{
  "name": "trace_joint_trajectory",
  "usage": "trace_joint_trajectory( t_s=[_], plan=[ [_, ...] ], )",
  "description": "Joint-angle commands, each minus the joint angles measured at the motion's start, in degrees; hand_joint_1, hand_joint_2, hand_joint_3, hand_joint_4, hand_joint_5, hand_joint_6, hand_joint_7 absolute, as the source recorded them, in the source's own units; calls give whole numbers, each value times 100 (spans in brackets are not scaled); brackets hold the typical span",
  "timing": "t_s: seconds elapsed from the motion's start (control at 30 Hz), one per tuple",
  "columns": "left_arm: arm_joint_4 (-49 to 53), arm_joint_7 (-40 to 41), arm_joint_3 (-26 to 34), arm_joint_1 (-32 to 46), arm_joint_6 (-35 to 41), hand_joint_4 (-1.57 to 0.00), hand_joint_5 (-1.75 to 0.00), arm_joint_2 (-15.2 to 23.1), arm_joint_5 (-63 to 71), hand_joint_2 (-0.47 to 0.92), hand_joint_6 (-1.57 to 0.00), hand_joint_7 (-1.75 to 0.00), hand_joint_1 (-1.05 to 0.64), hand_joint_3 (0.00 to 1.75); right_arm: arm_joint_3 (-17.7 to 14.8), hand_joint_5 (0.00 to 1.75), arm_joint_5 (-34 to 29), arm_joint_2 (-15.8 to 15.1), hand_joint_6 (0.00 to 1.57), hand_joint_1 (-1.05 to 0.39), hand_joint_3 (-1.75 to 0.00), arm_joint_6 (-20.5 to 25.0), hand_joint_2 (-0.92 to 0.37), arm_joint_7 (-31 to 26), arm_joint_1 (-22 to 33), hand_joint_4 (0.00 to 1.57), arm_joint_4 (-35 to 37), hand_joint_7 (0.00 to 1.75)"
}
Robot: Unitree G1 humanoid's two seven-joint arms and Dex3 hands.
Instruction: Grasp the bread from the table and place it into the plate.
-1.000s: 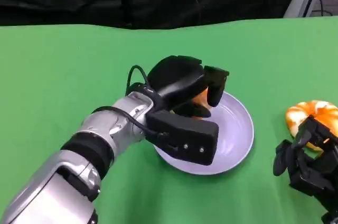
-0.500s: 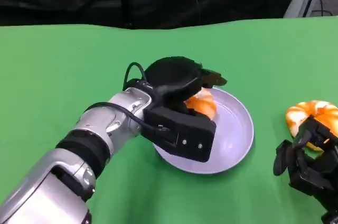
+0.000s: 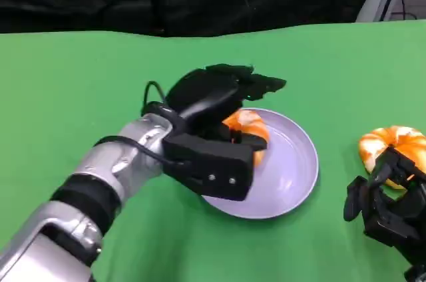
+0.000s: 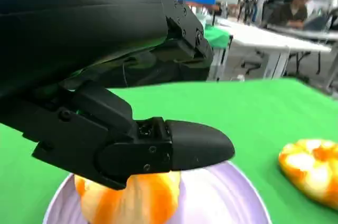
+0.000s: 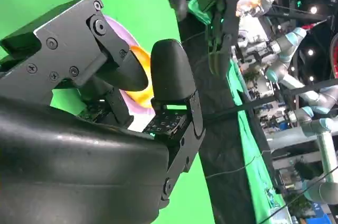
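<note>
Bread [image 3: 245, 127], orange and white glazed, lying in the lavender plate [image 3: 293, 175] toward its far-left side, also seen from the left wrist view [image 4: 129, 197] resting on the plate's floor [image 4: 222, 203]. Above and around it, the left robot hand [image 3: 213, 119], fingers [image 3: 263, 82] spread apart and stretched over the far rim of the plate, thumb part low along the plate's near-left edge; holding nothing, though whether any finger touches the bread cannot be told. Plate set on the green counter [image 3: 80, 89], roughly mid-counter. Off to the right, well apart from the plate, a second orange and white bread piece [image 3: 393, 142] on the counter, seen too at the edge of the left wrist view [image 4: 311, 168]. Just in front of that piece, the right robot hand [image 3: 386, 205], low by the counter edge, fingers partly curled, empty as far as can be seen.
</note>
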Motion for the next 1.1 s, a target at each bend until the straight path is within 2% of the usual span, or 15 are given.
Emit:
trace_joint_trajectory(
  t_s=[0.03, 0.07, 0.1, 0.13, 0.17, 0.23, 0.27, 0.4, 0.43, 0.53, 0.67, 0.77, 0.8, 0.93, 1.1],
  plan=[
    [-205, -16, 192, 181, -147, -58, -10, 168, -202, 92, -57, -3, -71, 61, -18, 175, 82, -16, 78, -5, -146, -14, -44, 29, 39, 92, -33, 170],
    [-218, -27, 201, 189, -147, -59, -9, 169, -201, 92, -57, -3, -71, 61, -19, 175, 81, -15, 78, -5, -146, -14, -44, 31, 39, 92, -33, 170],
    [-472, -504, 641, 625, -537, -69, -16, 250, -1169, 91, -67, -8, -57, 62, -30, 175, 84, -28, 77, -5, -146, -11, -44, 36, 37, 92, -27, 170],
    [-670, -888, 979, 958, -825, -79, -52, 310, -1911, 85, -84, -24, -29, 71, -38, 175, 87, -37, 77, -5, -146, -9, -44, 40, 36, 92, -22, 170],
    [-928, -1324, 1264, 1282, -940, -77, -82, 396, -2597, 80, -91, -36, -15, 79, -50, 175, 91, -51, 77, -5, -146, -13, -44, 55, 23, 92, 1, 170],
    [-1334, -2049, 1552, 1672, -807, -79, -123, 512, -3457, 66, -93, -72, -7, 101, -76, 175, 108, -75, 76, -5, -146, 2, -44, 86, -2, 92, 41, 171],
    [-1525, -2338, 1654, 1826, -671, -81, -129, 550, -3770, 64, -92, -81, -6, 105, -87, 175, 127, -86, 76, -5, -146, 15, -44, 112, -15, 92, 60, 171],
    [-2153, -3082, 1974, 2276, -154, -86, -142, 586, -4532, 58, -92, -102, -4, 111, -109, 175, 141, -97, 76, -5, -146, 23, -44, 159, -38, 92, 94, 170],
    [-2308, -3264, 2058, 2393, -2, -85, -152, 584, -4727, 55, -90, -119, -5, 118, -111, 175, 128, -97, 76, -5, -146, 23, -44, 148, -39, 92, 95, 171],
    [-2696, -3923, 2353, 2759, 461, -85, -165, 547, -5525, 50, -86, -141, -6, 130, -106, 175, 98, -93, 76, -5, -145, 32, -44, 104, -36, 92, 74, 171],
    [-2977, -4784, 2701, 3092, 1083, -87, -174, 576, -6337, 50, -83, -158, -8, 135, -97, 175, 72, -81, 76, -5, -145, -3, -44, 91, -35, 92, 78, 171],
    [-3055, -4977, 2842, 3133, 1256, -88, -175, 533, -6385, 51, -83, -161, -9, 135, -97, 175, 68, -78, 76, -5, -145, -7, -44, 92, -35, 92, 79, 171],
    [-3063, -5415, 3068, 3320, 1660, -88, -175, 587, -6895, 51, -82, -161, -9, 135, -103, 175, 79, -80, 76, -5, -145, -3, -44, 101, -49, 92, 87, 171],
    [-3192, -6101, 3649, 3840, 2822, -93, -175, 769, -7835, 62, -86, -164, -14, 105, -117, 175, 121, -88, 76, -6, -146, 61, -44, 108, -75, 92, 83, 171],
    [-2881, -6583, 3972, 3874, 3398, -91, -175, 824, -7940, 69, -80, -172, -14, 94, -139, 175, 120, -107, 76, -5, -146, 59, -45, 139, -93, 93, 111, 170]
  ],
)
